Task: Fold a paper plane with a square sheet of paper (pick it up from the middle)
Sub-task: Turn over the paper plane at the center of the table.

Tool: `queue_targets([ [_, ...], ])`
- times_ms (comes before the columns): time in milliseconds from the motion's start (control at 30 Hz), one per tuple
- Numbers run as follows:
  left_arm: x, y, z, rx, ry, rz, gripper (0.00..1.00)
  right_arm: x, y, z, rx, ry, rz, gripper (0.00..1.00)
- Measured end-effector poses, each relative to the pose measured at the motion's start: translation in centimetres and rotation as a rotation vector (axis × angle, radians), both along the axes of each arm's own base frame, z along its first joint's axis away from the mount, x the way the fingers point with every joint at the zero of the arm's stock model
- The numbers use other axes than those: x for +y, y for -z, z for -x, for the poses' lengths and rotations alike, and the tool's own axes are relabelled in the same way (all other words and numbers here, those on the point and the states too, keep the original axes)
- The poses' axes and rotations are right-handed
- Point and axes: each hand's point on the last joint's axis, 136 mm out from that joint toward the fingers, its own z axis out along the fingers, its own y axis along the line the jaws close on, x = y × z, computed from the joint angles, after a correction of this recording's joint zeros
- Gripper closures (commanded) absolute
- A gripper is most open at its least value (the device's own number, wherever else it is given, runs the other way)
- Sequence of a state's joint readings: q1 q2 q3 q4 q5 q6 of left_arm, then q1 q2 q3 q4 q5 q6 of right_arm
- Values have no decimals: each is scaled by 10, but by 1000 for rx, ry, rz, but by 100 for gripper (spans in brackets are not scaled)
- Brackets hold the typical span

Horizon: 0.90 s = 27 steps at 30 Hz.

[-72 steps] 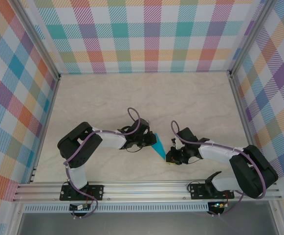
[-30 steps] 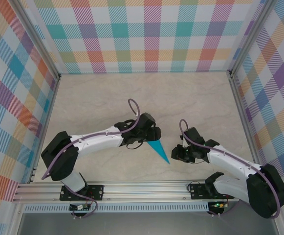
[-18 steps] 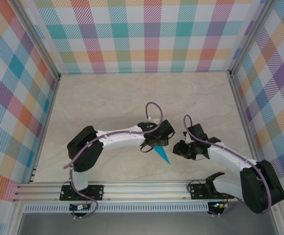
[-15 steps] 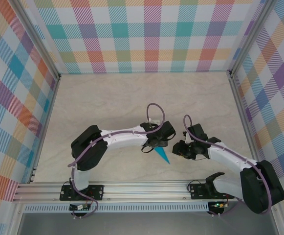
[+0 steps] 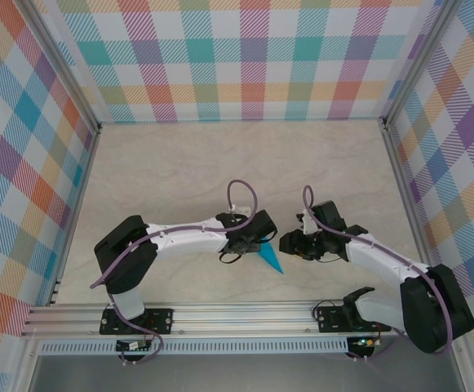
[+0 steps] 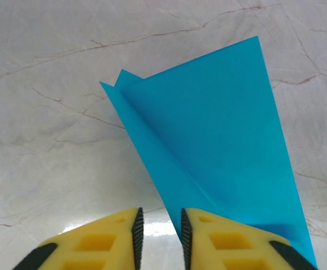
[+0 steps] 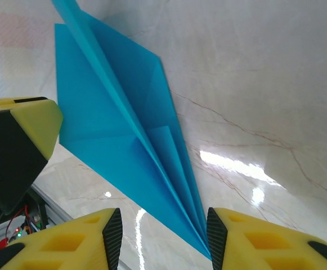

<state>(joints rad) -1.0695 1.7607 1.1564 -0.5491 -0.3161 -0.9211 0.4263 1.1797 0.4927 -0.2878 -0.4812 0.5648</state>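
Starting nearest the bases in the top view, the plane [image 5: 268, 259] lies on the table [image 5: 179, 163] just below the frame's centre. Its sharp point aims at the lower right and its wide tail runs up-left under the left gripper [image 5: 250, 241]. In the left wrist view that gripper's jaws stand nearly together with a slim gap. The plane's long edge runs down to one jaw's inner face, and I cannot tell whether paper is pinched. The right gripper [image 5: 289, 243] sits just right of the plane with its jaws apart. In its wrist view the plane's point reaches between them, close to the right-hand one. The long axis runs upper left to lower right, one gripper at each end. Neither is clearly nearer the middle.
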Motion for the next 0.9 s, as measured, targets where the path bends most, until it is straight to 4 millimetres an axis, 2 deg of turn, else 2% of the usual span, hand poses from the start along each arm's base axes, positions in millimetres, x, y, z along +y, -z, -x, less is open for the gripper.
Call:
queue_targets([
  [233, 1, 2, 1, -6, -1, 13, 87, 12, 10, -8, 37, -55, 7, 52],
  [533, 10, 12, 5, 8, -2, -13, 92, 37, 20, -18, 60, -145, -22, 54],
  [900, 22, 17, 10, 10, -5, -32, 91, 52, 20, -10, 56, -206, -45, 54],
])
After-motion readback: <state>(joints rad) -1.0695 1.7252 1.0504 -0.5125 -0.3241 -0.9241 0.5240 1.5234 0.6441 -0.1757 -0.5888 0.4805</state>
